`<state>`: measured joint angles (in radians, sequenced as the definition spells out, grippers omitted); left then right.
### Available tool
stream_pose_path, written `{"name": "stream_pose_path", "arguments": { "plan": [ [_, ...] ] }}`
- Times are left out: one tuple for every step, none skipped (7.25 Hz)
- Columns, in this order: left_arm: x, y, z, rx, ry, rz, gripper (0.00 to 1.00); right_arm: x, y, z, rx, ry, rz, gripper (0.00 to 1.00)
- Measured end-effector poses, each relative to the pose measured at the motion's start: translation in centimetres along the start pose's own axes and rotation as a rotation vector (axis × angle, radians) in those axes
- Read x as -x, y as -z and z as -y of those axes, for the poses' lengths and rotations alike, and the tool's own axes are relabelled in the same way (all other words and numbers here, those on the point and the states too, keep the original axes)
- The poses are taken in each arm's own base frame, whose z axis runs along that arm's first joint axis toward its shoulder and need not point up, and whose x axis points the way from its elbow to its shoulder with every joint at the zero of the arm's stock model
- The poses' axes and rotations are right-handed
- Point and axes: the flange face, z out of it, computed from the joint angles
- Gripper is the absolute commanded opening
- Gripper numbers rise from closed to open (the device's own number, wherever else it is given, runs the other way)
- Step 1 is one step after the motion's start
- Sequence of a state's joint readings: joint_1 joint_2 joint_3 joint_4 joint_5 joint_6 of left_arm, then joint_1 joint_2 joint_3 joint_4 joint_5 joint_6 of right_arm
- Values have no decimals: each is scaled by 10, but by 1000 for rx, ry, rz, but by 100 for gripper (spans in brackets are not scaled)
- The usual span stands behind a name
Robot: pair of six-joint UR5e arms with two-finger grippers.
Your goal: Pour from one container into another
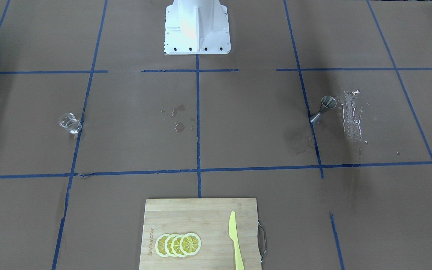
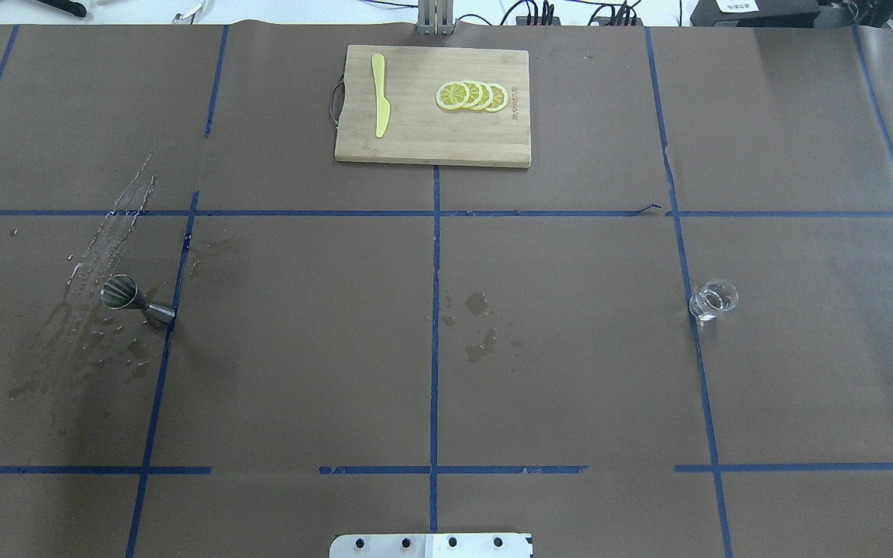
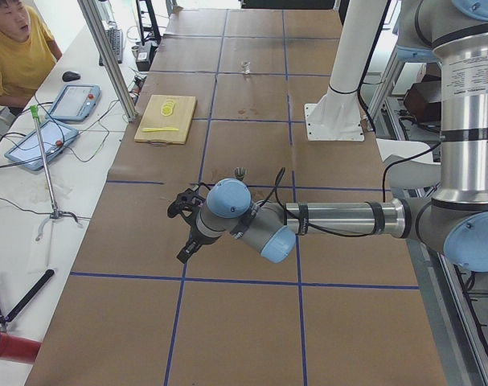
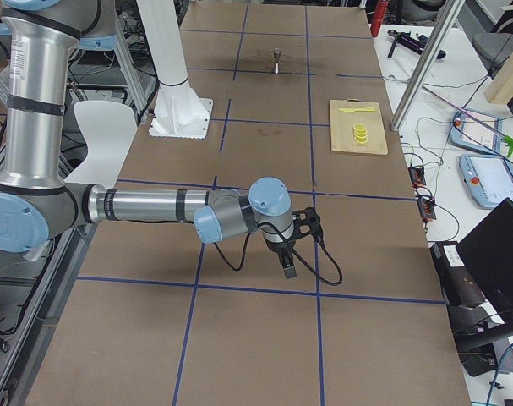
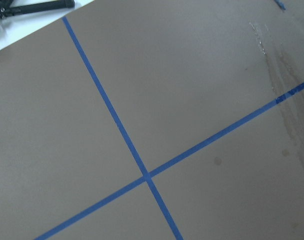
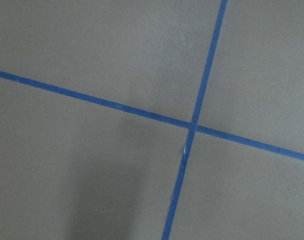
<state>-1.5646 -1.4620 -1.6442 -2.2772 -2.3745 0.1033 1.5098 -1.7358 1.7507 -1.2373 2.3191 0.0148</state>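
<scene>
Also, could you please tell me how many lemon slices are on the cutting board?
4 lemon slices, overlapping in one row on the cutting board, at the end away from its handle, apart from the yellow knife. Another beneath them could be hidden.

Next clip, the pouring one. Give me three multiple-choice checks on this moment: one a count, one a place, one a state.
1. How many lemon slices lie on the cutting board?
A. Two
B. Four
C. Six

2. Where does the glass tumbler stand?
A. On the cutting board
B. On the table, in the half at the robot's right
C. On the table, in the half at the robot's left

3. How is the jigger placed?
A. Upright on the table
B. Lying on the cutting board
C. Held up in the air

Answers:
1 B: four overlapping slices show in a row.
2 B: the overhead view has it at its right, away from the board.
3 A: it stands on its base, with nothing gripping it.
</scene>
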Motion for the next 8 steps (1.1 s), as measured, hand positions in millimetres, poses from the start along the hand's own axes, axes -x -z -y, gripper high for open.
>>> {"name": "stream_pose_path", "arguments": {
  "plan": [
    [-8, 6, 6, -58, -43, 3, 100, 1, 0, 1, -14, 12, 0, 100],
    [-17, 9, 13, -113, -50, -4, 100, 1, 1, 2, -22, 19, 1, 100],
    [-31, 6, 17, -157, -24, -24, 100, 1, 1, 2, -24, 21, 2, 100],
    [-49, -2, 20, -197, 1, -50, 100, 2, 1, 2, -25, 21, 5, 100],
    [-69, -12, 20, -236, 27, -73, 100, 2, 1, 1, -24, 20, 12, 100],
    [-94, -26, 18, -286, 68, -97, 100, 2, 0, -1, -24, 20, 19, 100],
    [-119, -38, 13, -340, 114, -120, 100, 1, 0, -4, -25, 21, 22, 100],
    [-140, -48, 10, -390, 158, -137, 100, 1, -1, -5, -26, 21, 23, 100]
  ]
}}
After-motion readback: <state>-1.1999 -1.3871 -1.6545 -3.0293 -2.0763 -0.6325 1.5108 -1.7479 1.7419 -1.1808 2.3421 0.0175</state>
